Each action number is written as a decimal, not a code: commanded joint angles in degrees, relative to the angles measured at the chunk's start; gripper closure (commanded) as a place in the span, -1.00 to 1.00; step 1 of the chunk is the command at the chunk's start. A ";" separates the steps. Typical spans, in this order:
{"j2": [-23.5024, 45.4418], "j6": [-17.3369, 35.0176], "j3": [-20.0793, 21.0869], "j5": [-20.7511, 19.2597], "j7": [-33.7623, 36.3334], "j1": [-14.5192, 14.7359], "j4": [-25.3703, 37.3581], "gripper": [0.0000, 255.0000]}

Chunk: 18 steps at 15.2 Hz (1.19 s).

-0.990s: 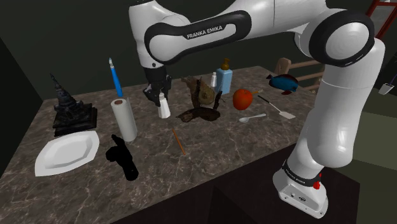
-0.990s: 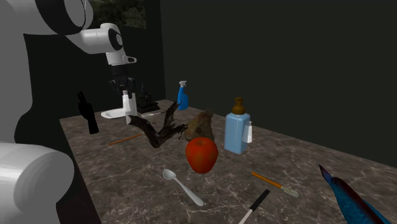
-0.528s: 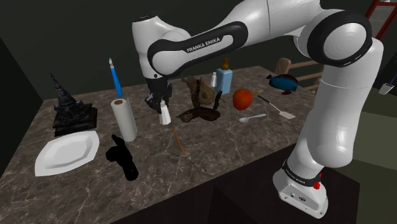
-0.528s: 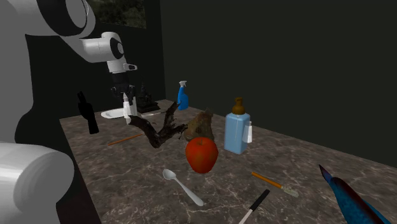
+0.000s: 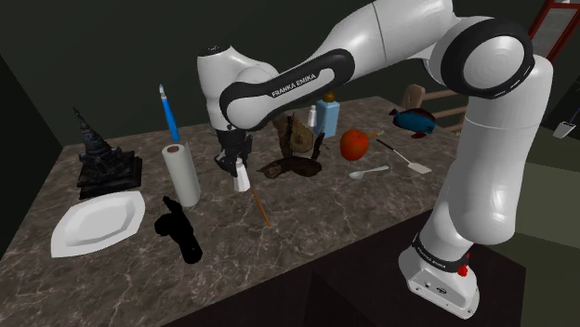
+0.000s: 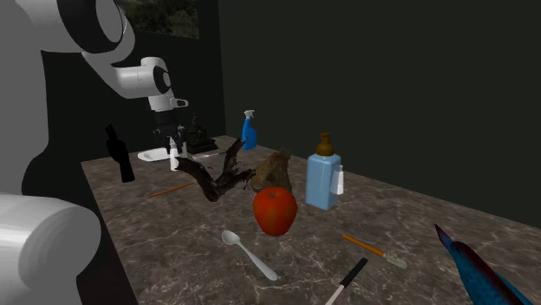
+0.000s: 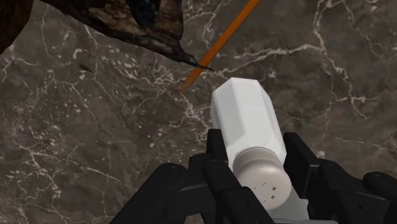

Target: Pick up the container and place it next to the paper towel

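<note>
Container gripped tight in claw, over marble counter, near paper towel

We see a tabletop of dark, white-veined stone, smooth and faintly polished. The container looks smooth and matt white, its cap a duller grey — the driftwood rough and barky, the gripper matt black, the arm glossy white.

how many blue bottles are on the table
2. A spray bottle stands behind the driftwood in the second exterior view; a pump bottle stands beside the red apple. The arm may hide others.
</note>
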 commanded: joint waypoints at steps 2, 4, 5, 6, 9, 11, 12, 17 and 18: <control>0.60 2.12 -0.11 -0.32 0.31 -0.03 -1.52 1.00; 1.17 3.47 -0.18 -0.58 0.58 0.00 -2.33 1.00; 1.48 4.14 -0.22 -0.72 0.72 0.02 -2.71 1.00; 1.79 4.81 -0.26 -0.87 0.87 0.04 -3.08 1.00; 3.01 7.18 -0.43 -1.43 1.41 0.12 -4.31 1.00; 3.01 7.18 -0.43 -1.43 1.41 0.12 -4.32 1.00; 3.01 7.18 -0.43 -1.43 1.41 0.12 -4.31 1.00; 3.01 7.18 -0.43 -1.43 1.41 0.12 -4.31 1.00; 3.01 7.18 -0.43 -1.43 1.41 0.12 -4.31 -1.00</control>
